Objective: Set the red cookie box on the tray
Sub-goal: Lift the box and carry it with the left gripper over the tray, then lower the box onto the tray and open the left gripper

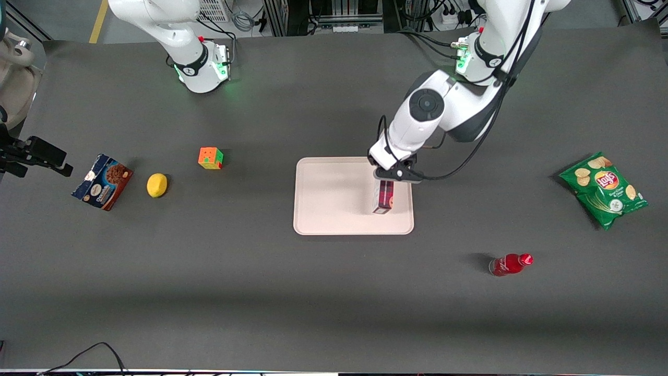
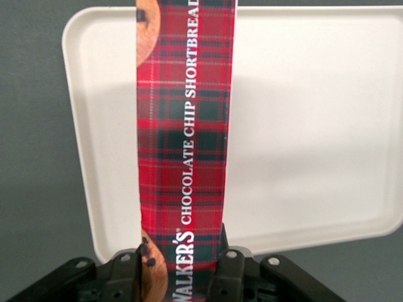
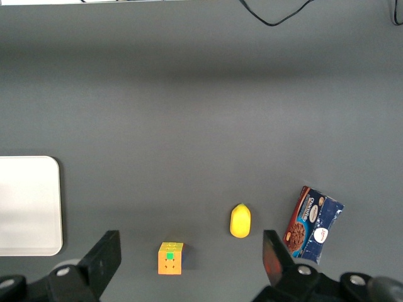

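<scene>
Front view: high, steeply downward over the whole table (image 1: 261, 292); left wrist view: close along the gripper (image 2: 182, 277) and its clamped red cookie box (image 2: 186, 145) onto the tray (image 2: 315, 126), which all three views share; right wrist view: higher, straight down.

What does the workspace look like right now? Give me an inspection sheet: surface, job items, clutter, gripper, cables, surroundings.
Surface: dark grey table.
Job's things: red cookie box over the tray, toward the tray's working-arm side; contact with the tray not clear.
Clutter: blue cookie box, lemon and puzzle cube toward the parked arm's end; green chip bag and red bottle toward the working arm's.
Gripper: left gripper shut on the box's end, above the tray.
Cables: black cable looping off the working arm; another at the table edge nearest the camera.
Surroundings: power strips and wiring past the table.
</scene>
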